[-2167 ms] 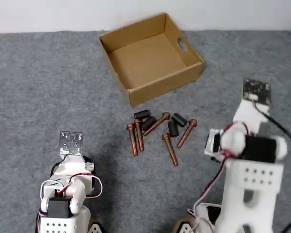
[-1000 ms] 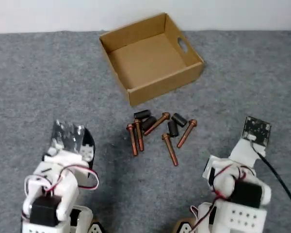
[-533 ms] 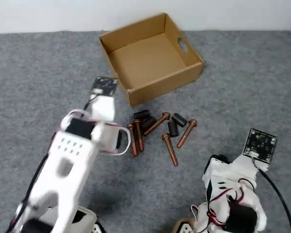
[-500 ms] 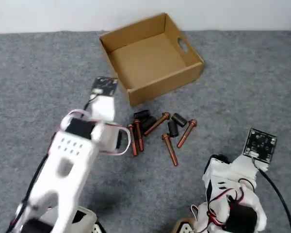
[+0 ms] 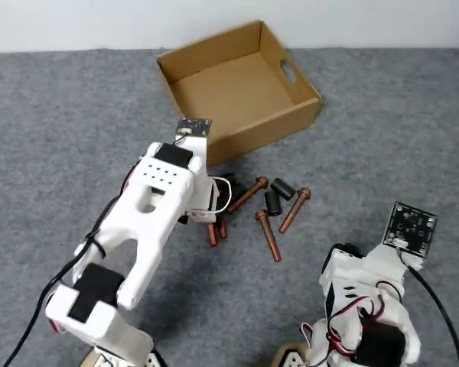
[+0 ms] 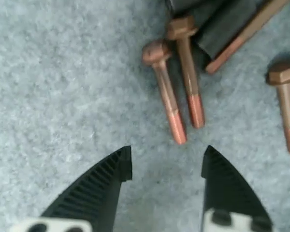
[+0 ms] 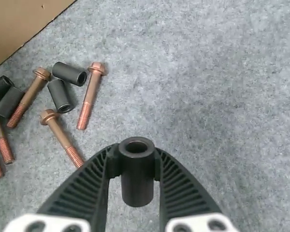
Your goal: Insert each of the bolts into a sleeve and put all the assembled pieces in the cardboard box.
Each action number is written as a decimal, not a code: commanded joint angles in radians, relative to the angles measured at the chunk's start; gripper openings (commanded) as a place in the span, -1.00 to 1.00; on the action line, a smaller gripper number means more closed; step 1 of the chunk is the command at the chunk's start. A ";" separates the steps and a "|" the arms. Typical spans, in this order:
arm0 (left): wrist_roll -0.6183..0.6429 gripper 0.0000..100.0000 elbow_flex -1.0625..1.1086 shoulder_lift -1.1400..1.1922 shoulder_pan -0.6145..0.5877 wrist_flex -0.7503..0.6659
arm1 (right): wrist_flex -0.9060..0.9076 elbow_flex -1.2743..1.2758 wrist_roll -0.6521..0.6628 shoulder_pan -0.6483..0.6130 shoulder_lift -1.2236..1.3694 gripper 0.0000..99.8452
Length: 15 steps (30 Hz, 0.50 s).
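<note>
The worktop (image 5: 53, 130) is covered all over with a rough grey mat, like a thin carpet. At its far edge a plain white wall (image 5: 76, 23) begins. The cardboard box (image 5: 264, 136) sits at the far side of the mat. It is open at the top and has a small hole (image 5: 288, 73) cut in one wall. Just in front of the box a little heap lies on the mat. It is made of copper-coloured bolts (image 5: 268, 235) and short black sleeves (image 5: 272, 202). Some touch and some cross each other.

The left arm (image 5: 157, 210) stretches from the near side out over the left part of the heap. The left claw (image 6: 166, 162) is spread wide and grips nothing. It is over the grey mat. A pair of bolts (image 6: 166, 92) lies side by side there, with their thread ends near the gap between its fingers.

The right arm (image 5: 367, 306) is folded up at the near right of the mat, well apart from the heap. The right claw (image 7: 134, 152) is squeezed onto one black sleeve (image 7: 137, 186). This sleeve stands crosswise between the two fingertips, with its round open end showing. Past it, more bolts and sleeves lie on the grey mat, and a corner of the box shows beyond them.
</note>
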 commanded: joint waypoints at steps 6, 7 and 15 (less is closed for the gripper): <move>0.071 -0.52 -0.064 0.095 -0.014 -0.149 | -0.019 -0.006 -0.003 0.010 -0.005 -0.98; 0.077 -0.52 -0.064 0.112 -0.015 -0.164 | -0.019 -0.006 -0.003 0.010 -0.005 -0.98; 0.078 -0.78 -0.065 0.187 -0.015 -0.270 | -0.019 -0.005 -0.003 0.010 -0.005 -0.98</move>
